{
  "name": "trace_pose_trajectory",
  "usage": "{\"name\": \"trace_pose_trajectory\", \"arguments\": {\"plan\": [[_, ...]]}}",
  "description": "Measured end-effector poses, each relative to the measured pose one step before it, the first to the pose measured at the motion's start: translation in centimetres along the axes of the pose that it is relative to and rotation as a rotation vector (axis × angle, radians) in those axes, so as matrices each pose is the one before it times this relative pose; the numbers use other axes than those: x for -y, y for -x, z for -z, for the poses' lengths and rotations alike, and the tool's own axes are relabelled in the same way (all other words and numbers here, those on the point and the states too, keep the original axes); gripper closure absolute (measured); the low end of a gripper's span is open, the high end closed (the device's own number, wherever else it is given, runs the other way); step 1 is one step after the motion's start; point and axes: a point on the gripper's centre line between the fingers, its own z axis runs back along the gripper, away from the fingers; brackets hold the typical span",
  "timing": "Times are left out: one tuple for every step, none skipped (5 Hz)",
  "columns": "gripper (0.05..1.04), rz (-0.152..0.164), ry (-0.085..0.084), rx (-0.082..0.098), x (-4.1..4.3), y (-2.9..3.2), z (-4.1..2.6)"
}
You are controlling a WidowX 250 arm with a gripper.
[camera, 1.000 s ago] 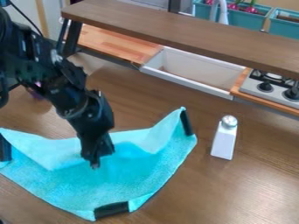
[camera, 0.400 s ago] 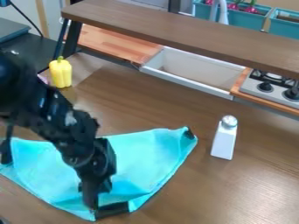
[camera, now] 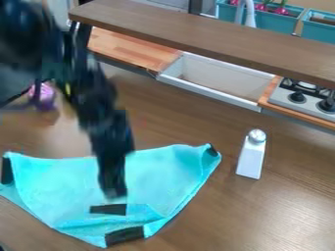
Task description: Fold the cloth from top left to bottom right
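Hanging over the folded cloth (camera: 170,171), the gripper (camera: 114,191) is blurred, its opening impossible to tell; right edge (camera: 204,174) and white bottle (camera: 251,161) are separated by table (camera: 229,211).

The cloth (camera: 59,179) lies on the table (camera: 288,201) below the gripper (camera: 114,192); rightward stands a bottle (camera: 251,156), with sink (camera: 212,82) and stove (camera: 302,100) behind to the right.

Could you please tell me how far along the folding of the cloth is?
The main fold looks done: the cloth is doubled over, its upper black patch lying close to the lower black patch. In hand, it seems, is nothing: the gripper hangs over the fold, with no cloth visibly lifted. What may be left is lining up the corners, as the upper patch stops short of the lower.
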Motion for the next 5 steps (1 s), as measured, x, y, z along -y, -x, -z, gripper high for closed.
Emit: {"name": "trace_pose_trajectory", "arguments": {"plan": [[0.094, -0.0647, 0.1078, 0.0369, -2.438, -0.583, -3.391], [0.083, -0.0351, -0.1267, 0.0683, -1.178, 0.193, -2.883], [0.083, -0.0017, -0.0136, 0.0057, -0.155, -0.008, -0.291], [0.083, 0.0000, 0.0000, 0.0000, 0.000, 0.000, 0.000], [0.083, -0.0015, -0.0005, 0.0000, -0.027, 0.035, -0.012]]}}
